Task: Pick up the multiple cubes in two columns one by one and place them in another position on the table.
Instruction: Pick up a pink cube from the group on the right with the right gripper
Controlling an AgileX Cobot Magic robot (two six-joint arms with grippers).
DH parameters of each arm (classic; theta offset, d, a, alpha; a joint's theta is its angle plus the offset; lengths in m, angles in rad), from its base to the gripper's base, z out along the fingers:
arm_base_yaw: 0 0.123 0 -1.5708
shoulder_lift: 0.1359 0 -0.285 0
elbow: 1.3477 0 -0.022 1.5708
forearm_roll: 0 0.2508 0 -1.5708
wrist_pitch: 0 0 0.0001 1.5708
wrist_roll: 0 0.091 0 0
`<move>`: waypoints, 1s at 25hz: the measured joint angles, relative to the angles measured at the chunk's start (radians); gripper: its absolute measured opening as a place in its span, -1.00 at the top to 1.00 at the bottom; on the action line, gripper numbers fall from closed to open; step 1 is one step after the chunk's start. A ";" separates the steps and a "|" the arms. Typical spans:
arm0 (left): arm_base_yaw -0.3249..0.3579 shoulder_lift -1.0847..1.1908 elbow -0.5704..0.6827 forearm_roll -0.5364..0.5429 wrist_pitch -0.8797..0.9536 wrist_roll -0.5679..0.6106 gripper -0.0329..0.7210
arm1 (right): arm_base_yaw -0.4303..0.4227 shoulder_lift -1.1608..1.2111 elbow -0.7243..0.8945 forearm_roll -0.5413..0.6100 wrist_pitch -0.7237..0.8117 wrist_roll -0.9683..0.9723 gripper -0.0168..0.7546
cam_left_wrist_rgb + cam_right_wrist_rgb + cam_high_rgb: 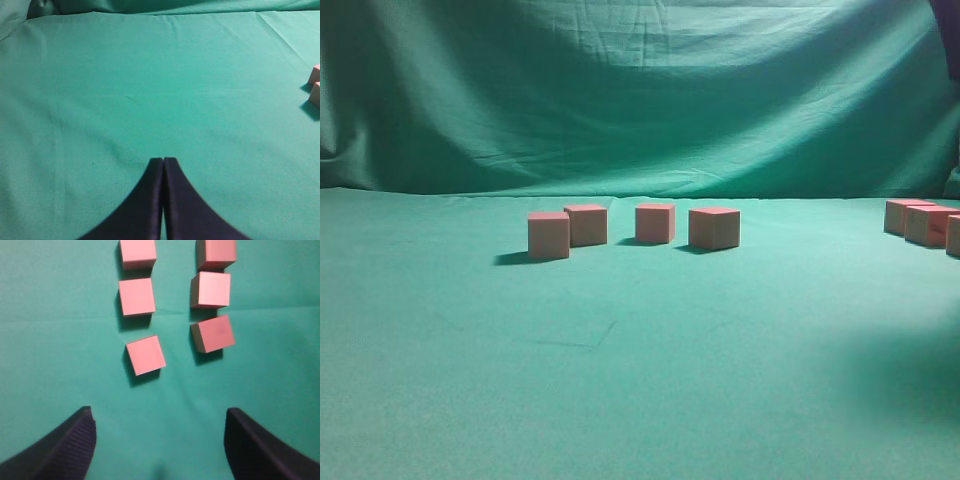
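Four cubes [549, 235] are seen set in a loose row mid-counter [620, 400], while six [145, 355] are left in two columns below the right gripper [159, 440], its jaws spread wide and empty, the left gripper [163, 165] being pressed closed.

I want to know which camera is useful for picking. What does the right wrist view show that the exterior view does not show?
Only the right wrist view shows the open right gripper above the green cloth table, and six small reddish-pink wooden cubes in two columns, the nearest slightly turned. Only the exterior view shows four separate cubes in a loose row and the wrinkled green backdrop. Both show pink cubes on the same green table.
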 joint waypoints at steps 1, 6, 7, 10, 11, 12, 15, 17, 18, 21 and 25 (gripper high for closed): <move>0.000 0.000 0.000 0.000 0.000 0.000 0.91 | 0.000 0.000 0.000 0.000 0.000 0.000 -0.38; 0.000 0.000 0.000 0.000 0.000 0.000 0.91 | -0.029 0.050 0.022 0.058 -0.070 -0.132 -0.38; 0.000 0.000 0.000 0.000 0.000 0.000 0.91 | -0.031 0.068 0.022 0.059 -0.072 -0.157 -0.38; 0.000 0.000 0.000 0.000 0.000 0.000 0.91 | -0.039 0.126 0.022 0.064 -0.078 -0.207 -0.38; 0.000 0.000 0.000 0.000 0.000 0.000 0.91 | -0.044 0.146 0.022 0.064 -0.091 -0.219 -0.38; 0.000 0.000 0.000 0.000 0.000 0.000 0.91 | -0.049 0.162 0.022 0.064 -0.105 -0.228 -0.38; 0.000 0.000 0.000 0.000 0.000 0.000 0.91 | -0.051 0.217 0.022 0.065 -0.167 -0.249 -0.38; 0.000 0.000 0.000 0.000 0.000 0.000 0.91 | -0.051 0.238 0.022 0.065 -0.197 -0.249 -0.38; 0.000 0.000 0.000 0.000 0.000 0.000 0.91 | -0.051 0.247 0.022 0.061 -0.208 -0.249 -0.38; 0.000 0.000 0.000 0.000 0.000 0.000 0.91 | -0.051 0.280 0.022 0.036 -0.235 -0.249 -0.38; 0.000 0.000 0.000 0.000 0.000 0.000 0.91 | -0.053 0.322 0.022 0.021 -0.246 -0.249 -0.38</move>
